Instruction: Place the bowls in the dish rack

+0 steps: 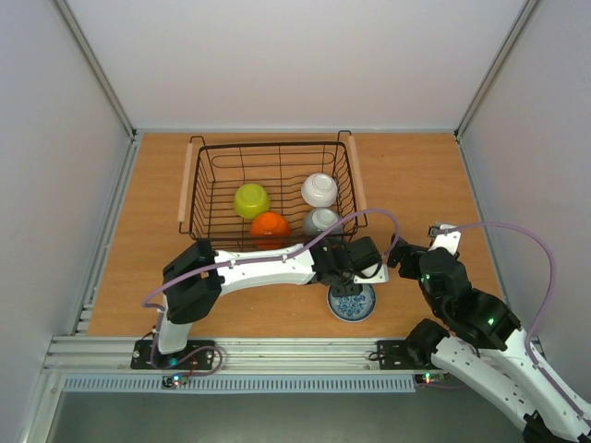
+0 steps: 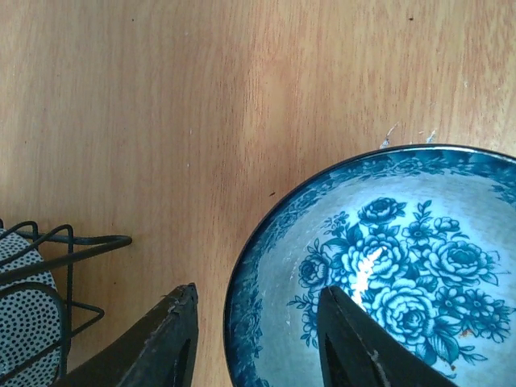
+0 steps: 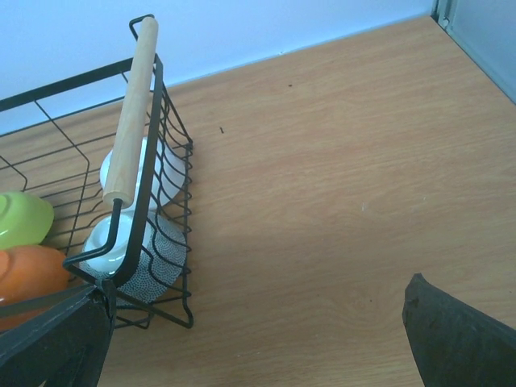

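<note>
Left gripper (image 2: 258, 294): jaws partly apart and straddling the near rim of the blue-patterned bowl (image 2: 387, 266). One finger (image 2: 173, 339) sits outside over bare wood, with a strip of table showing between it and the rim. The other finger (image 2: 355, 347) sits inside over the rose print. Neither finger is seen pressing the wall.

Blue-patterned bowl: upright on the table (image 1: 416, 185), in front of the dish rack's near right corner, just beside it and between the two arm bases.

Right gripper (image 3: 254, 339): jaws at full spread with only tabletop between them, holding nothing. It hangs to the right of the rack, near its right end.

Dish rack (image 1: 268, 143): black wire with a wooden handle (image 1: 186, 180) at each short end, on the far half of the table.

Contents of the rack:
- yellow-green bowl (image 1: 251, 200), centre
- orange bowl (image 1: 270, 227), touching it on the near side
- white bowl (image 1: 319, 189), right
- grey speckled bowl (image 1: 321, 221), near right corner, against the wire
</note>
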{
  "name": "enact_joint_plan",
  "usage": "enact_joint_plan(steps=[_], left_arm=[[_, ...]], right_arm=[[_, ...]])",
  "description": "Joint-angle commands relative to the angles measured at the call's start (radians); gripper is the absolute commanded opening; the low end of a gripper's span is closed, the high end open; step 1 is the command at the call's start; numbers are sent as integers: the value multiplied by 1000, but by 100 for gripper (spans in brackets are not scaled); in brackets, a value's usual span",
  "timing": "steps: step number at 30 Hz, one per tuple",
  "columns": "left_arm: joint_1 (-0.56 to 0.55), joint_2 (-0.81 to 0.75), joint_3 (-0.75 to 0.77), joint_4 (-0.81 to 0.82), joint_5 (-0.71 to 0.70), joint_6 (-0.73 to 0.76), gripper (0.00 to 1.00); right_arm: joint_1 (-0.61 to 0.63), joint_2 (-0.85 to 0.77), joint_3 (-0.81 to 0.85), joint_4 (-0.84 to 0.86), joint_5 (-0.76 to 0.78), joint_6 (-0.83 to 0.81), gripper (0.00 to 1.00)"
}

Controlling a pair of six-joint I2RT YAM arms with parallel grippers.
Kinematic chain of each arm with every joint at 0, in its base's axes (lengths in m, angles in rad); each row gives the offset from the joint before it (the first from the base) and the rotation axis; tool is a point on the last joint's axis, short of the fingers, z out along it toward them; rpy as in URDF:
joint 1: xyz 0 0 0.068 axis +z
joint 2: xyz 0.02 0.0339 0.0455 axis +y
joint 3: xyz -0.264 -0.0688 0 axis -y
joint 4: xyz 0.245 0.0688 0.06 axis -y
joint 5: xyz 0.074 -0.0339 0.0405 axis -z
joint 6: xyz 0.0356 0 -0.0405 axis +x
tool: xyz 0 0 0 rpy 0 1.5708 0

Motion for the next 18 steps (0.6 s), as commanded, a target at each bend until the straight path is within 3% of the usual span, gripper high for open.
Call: enact_joint_plan(steps=[1,18], left_arm=[[-5,17,29,-3,11,5,40],[-5,37,27,-18,35,4,43]], right_arm=[[-4,-9,-5,-3,2,18,99],[-4,-3,-3,-1,-2,16,99]])
